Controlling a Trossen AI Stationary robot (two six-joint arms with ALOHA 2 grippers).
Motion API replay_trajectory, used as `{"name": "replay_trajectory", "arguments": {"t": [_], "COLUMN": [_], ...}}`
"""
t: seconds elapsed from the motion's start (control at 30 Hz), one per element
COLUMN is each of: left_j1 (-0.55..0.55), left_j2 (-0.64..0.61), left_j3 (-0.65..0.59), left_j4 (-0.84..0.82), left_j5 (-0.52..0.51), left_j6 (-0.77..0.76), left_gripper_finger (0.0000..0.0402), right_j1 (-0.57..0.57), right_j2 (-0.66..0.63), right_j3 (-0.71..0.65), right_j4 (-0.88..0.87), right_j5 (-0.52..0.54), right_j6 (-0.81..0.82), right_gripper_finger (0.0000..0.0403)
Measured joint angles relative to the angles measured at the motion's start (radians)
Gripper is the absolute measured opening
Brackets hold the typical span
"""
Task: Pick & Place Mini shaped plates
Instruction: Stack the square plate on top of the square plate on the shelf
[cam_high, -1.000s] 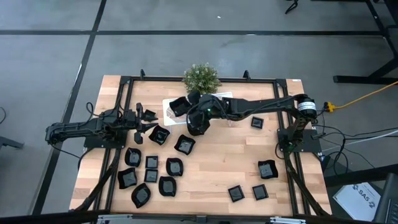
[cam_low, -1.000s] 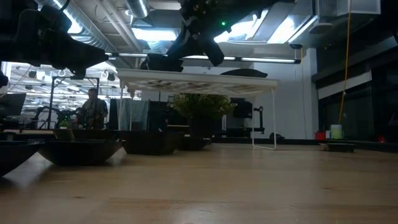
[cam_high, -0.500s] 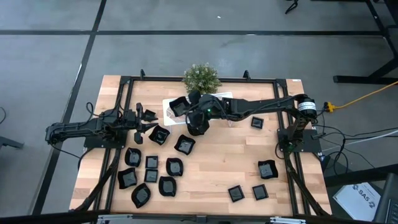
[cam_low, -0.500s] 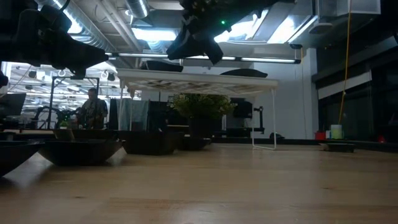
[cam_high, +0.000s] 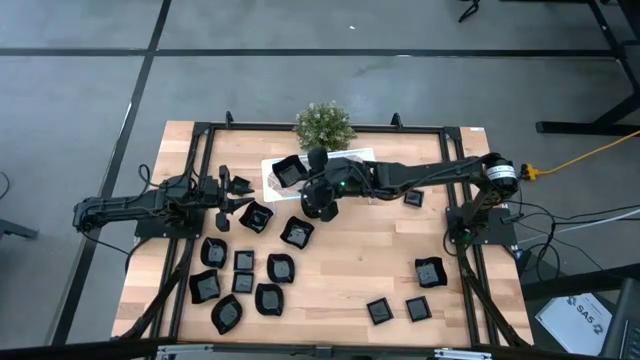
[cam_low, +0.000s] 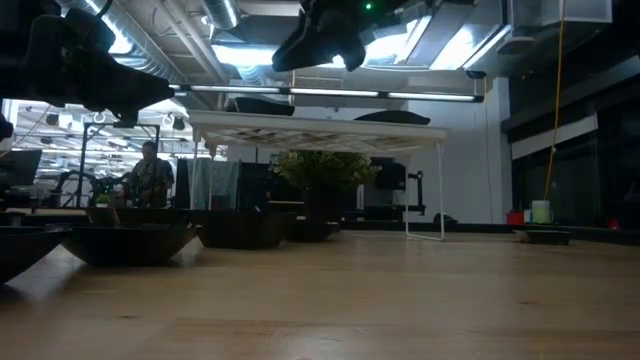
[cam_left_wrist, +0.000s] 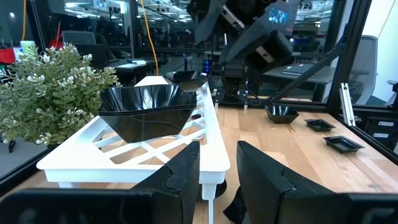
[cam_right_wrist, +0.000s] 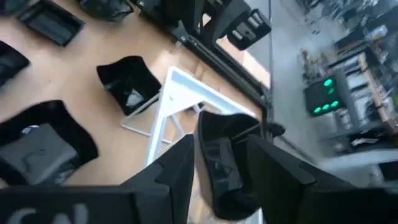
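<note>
The white lattice rack (cam_high: 268, 176) stands at the table's far middle, in front of the green plant (cam_high: 323, 125). A glossy black mini plate (cam_high: 289, 170) (cam_left_wrist: 148, 112) (cam_right_wrist: 217, 134) rests with its base on the rack's top, near the left end. My right gripper (cam_high: 312, 180) (cam_low: 300, 55) hangs open above it, slanting down, clear of the plate. A second plate (cam_low: 405, 117) lies farther along the rack. My left gripper (cam_high: 235, 195) (cam_left_wrist: 217, 171) waits open and level at the table's left, pointing at the rack.
Several black plates (cam_high: 240, 270) lie on the wood at the near left. A few more lie at the right (cam_high: 430, 271) and near right (cam_high: 398, 309), and one lies beside the right arm (cam_high: 413, 198). A black frame (cam_high: 200, 130) edges the table. The near middle is bare wood.
My right gripper has opened and let go of the black plate, which now lies on the rack's top. The gripper has then risen away from the rack and rolled a little.
</note>
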Motion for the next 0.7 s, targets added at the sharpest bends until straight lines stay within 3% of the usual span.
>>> {"name": "replay_trajectory", "arguments": {"t": [0.43,0.7], "left_j1": [0.000,0.000], "left_j2": [0.000,0.000], "left_j3": [0.000,0.000], "left_j4": [-0.002,0.000], "left_j5": [0.000,0.000], "left_j6": [0.000,0.000], "left_gripper_finger": [0.0100,0.0100], "right_j1": [0.192,0.353], "right_j2": [-0.042,-0.042], "right_j3": [0.001,0.000], "right_j4": [-0.189,-0.324], "right_j5": [-0.017,-0.019], "right_j6": [0.386,0.409], "right_gripper_finger": [0.0146,0.0145]}}
